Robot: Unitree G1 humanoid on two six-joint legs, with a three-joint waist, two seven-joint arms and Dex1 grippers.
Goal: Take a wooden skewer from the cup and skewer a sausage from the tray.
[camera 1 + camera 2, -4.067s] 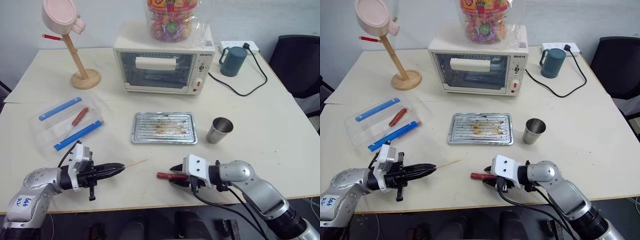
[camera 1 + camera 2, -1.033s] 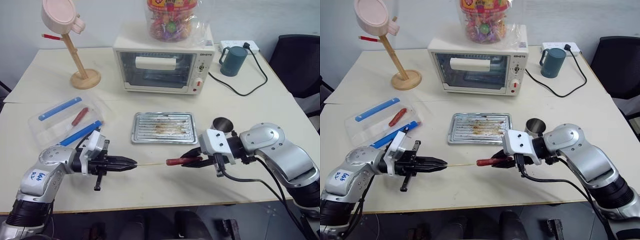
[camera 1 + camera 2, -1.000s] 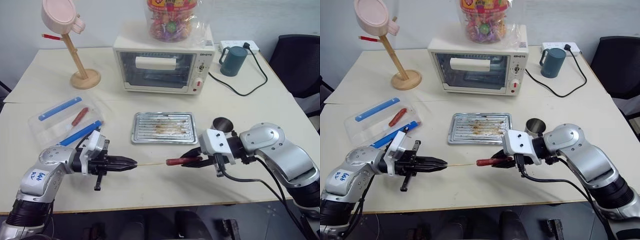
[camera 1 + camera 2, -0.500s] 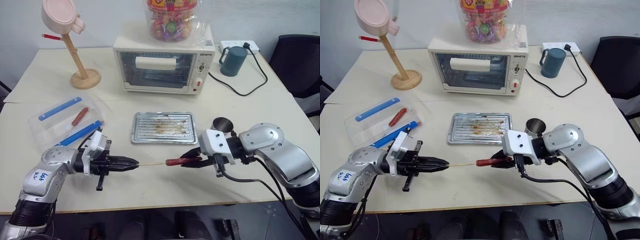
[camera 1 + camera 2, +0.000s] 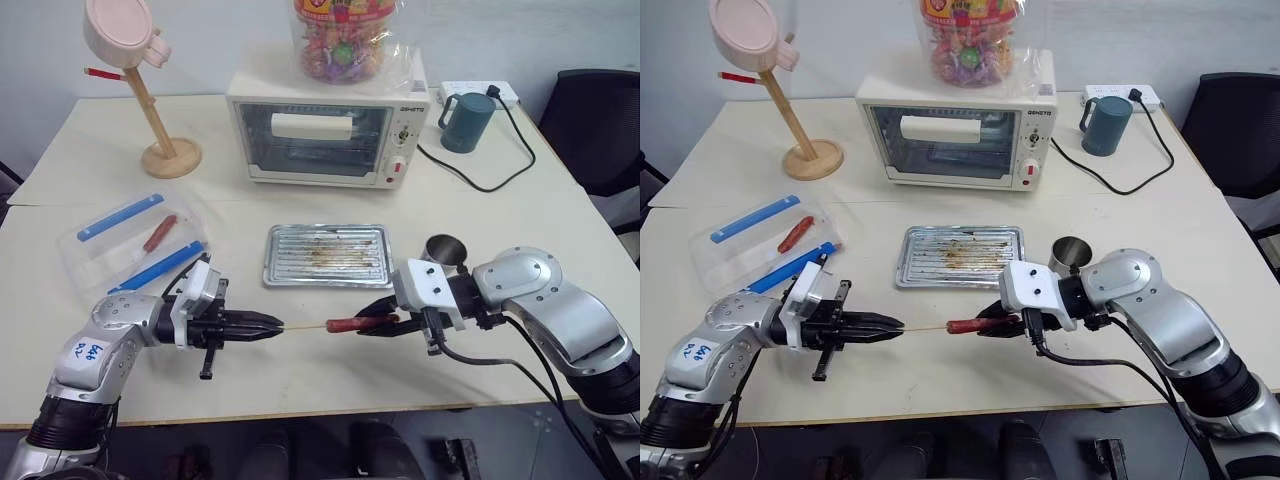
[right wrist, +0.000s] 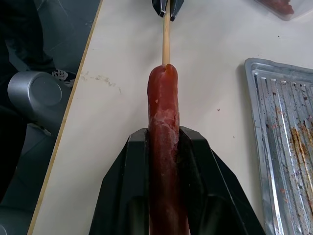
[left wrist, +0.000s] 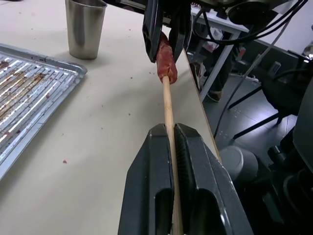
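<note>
My left gripper [image 5: 276, 324] is shut on the wooden skewer [image 5: 305, 326] and holds it level above the table's front part, pointing right. The right gripper [image 5: 378, 323] is shut on a dark-red sausage [image 5: 348, 323], its free end facing the skewer. In the right wrist view the skewer [image 6: 166, 34] meets the end of the sausage [image 6: 164, 107]; how deep it goes in I cannot tell. The silver tray [image 5: 272, 270] lies just behind, holding only greasy marks. The steel cup [image 5: 444, 250] stands to the tray's right, behind my right wrist.
A white toaster oven [image 5: 325, 135] stands at the back with a bag of sweets on top. A clear plastic box [image 5: 130, 240] with blue bars and a sausage inside lies at the left. A teal mug [image 5: 465, 120], a black cable [image 5: 470, 178] and a wooden mug stand [image 5: 165, 150] are further back.
The two grippers have drawn slightly closer together, and the bare stretch of skewer between them is a little shorter. Both grips are unchanged.
</note>
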